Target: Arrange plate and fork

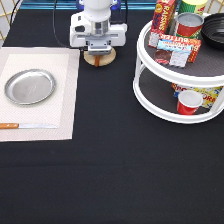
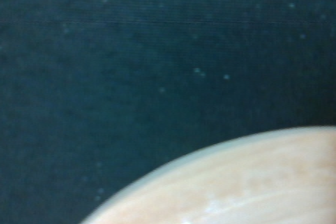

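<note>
1 plate [image 1: 30, 86] flat on placemat [image 1: 65, 102] at exterior view's left, knife [image 1: 25, 125] just below it. Fork nowhere seen. Gripper [image 1: 99, 50] low over wooden coaster [image 1: 100, 61] at top centre, well apart from plate; spread or closed, cannot tell. Risk: clipping coaster, dragging it across table.

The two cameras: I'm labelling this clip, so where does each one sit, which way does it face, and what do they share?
Exterior view: fixed off the arm, looking down across the table; shows the gripper low over the wooden coaster at the top, the plate and a knife on the placemat at left, a two-tier rack at right.
Wrist view: on the hand, facing down at close range; no robot parts show.
Shared: the wooden coaster and the black tablecloth.
</note>
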